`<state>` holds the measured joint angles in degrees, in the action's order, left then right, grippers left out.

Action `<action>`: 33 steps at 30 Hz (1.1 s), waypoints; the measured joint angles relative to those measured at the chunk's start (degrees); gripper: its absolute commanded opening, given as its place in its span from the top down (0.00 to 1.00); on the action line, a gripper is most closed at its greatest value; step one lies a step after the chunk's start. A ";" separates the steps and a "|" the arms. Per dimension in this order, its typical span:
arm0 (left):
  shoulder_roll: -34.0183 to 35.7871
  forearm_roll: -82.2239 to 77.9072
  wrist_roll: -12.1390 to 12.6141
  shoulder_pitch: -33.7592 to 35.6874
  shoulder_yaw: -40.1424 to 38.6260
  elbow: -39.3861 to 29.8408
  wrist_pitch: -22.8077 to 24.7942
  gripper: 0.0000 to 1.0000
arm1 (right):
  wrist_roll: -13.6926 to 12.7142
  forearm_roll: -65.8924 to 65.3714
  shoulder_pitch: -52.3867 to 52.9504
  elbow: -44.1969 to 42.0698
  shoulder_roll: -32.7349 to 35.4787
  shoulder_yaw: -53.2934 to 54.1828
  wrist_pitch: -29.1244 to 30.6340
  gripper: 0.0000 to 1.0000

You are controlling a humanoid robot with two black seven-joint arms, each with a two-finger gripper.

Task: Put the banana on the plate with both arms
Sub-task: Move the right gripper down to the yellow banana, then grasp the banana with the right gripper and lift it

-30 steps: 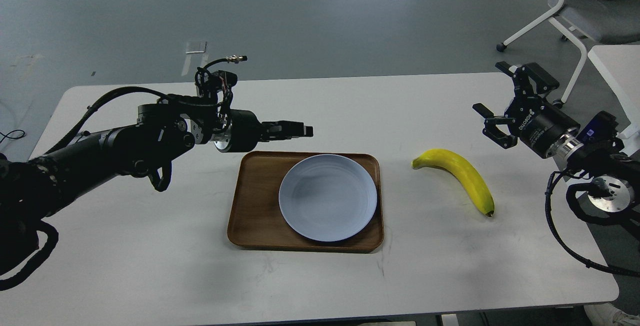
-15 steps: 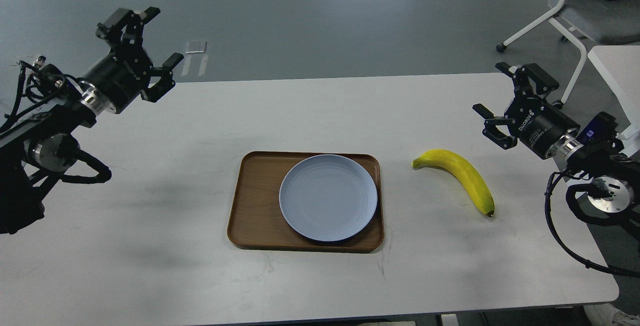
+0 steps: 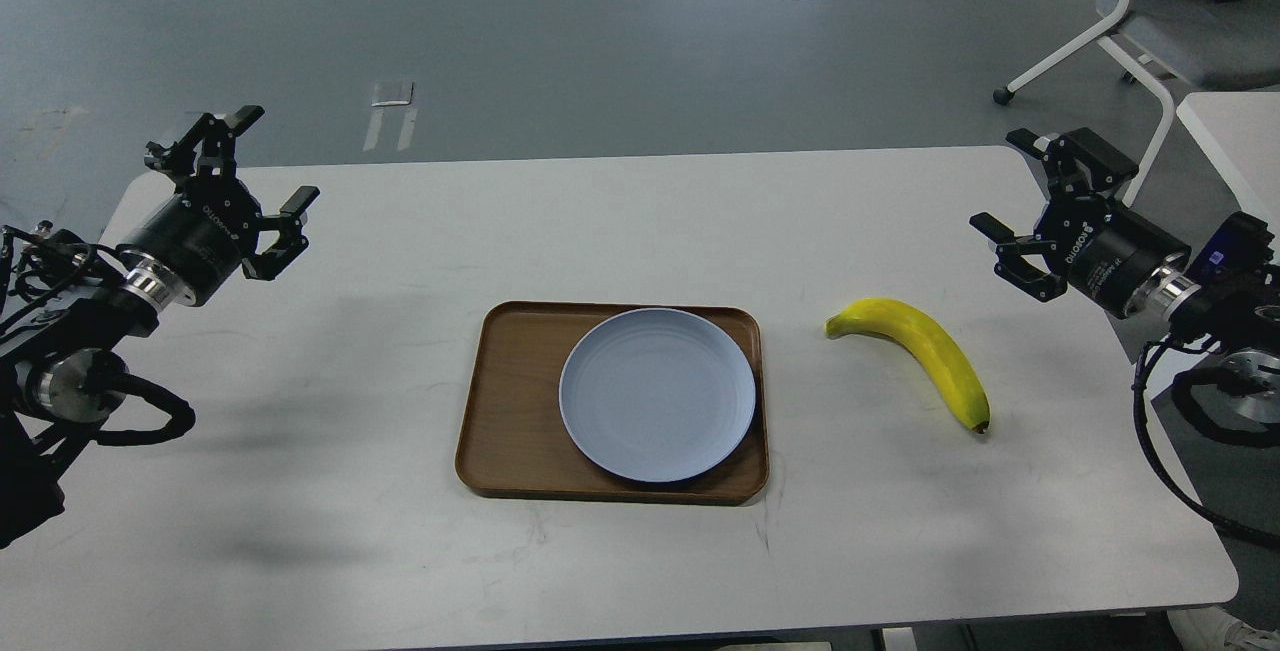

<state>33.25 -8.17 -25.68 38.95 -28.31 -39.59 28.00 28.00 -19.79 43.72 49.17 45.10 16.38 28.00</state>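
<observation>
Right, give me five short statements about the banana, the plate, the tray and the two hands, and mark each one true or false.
1. The banana lies on the plate. False: it lies on the table, to the right of the tray.
2. The plate sits on the brown tray. True.
3. The right hand grips the banana. False: it is open, apart from the banana and empty.
4. The left hand is open and holds nothing. True.
5. The plate has nothing on it. True.
</observation>
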 measured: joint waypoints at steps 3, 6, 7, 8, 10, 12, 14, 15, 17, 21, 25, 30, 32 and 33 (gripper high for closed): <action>-0.03 -0.02 0.00 0.00 0.00 -0.15 0.00 0.01 | 0.00 -12.40 2.07 0.39 2.15 -0.18 0.01 0.00; -0.40 -0.22 0.00 0.00 0.00 -0.22 0.00 0.01 | 0.00 -26.42 4.01 0.94 3.49 -0.42 0.01 0.00; -0.55 -0.29 0.00 0.01 0.00 -0.23 0.00 0.01 | 0.00 -30.85 4.69 1.00 3.54 -0.94 0.01 0.00; -0.73 -0.33 0.00 0.04 0.00 -0.23 0.00 0.01 | 0.00 -34.27 5.30 1.05 3.53 -1.60 0.02 0.00; -1.24 -0.51 0.00 0.06 -0.01 -0.23 0.00 0.01 | 0.00 -41.36 7.63 0.93 2.65 -4.75 0.01 0.00; -1.52 -0.67 0.00 0.16 0.00 -0.26 0.00 0.01 | 0.01 -46.55 10.34 0.56 0.98 -10.07 -1.10 0.00; -1.55 -0.74 0.05 0.17 0.04 -0.23 0.00 0.01 | 0.01 -50.62 13.13 -0.32 -0.47 -16.55 -4.25 0.00; -1.55 -0.77 0.06 0.17 0.07 -0.23 0.00 0.01 | 0.00 -52.30 14.72 -1.09 -1.39 -20.15 -6.36 0.00; -1.53 -0.79 0.06 0.17 0.10 -0.23 0.00 0.01 | 0.00 -54.33 17.75 -2.66 -3.92 -27.25 -10.18 0.00; -1.31 -0.79 0.06 0.17 0.10 -0.23 0.00 0.01 | 0.01 -55.12 20.48 -4.31 -8.12 -34.27 -13.12 0.01; -1.15 -0.79 0.06 0.17 0.10 -0.22 0.00 0.01 | 0.01 -55.16 20.70 -5.99 -10.64 -36.00 -13.49 0.03; -1.29 -0.79 0.06 0.17 0.10 -0.22 0.00 0.01 | 0.01 -55.18 20.00 -6.21 -11.22 -38.34 -13.50 0.05; -1.33 -0.79 0.06 0.17 0.10 -0.22 0.00 0.01 | 0.01 -55.18 19.76 -6.09 -11.24 -39.15 -13.52 0.06; -1.34 -0.79 0.07 0.17 0.10 -0.22 0.00 0.01 | 0.01 -55.18 19.72 -6.06 -11.25 -39.34 -13.55 0.09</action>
<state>31.91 -8.97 -25.61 39.12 -28.21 -39.81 28.00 28.01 -74.98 63.44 43.11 33.85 -22.97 14.45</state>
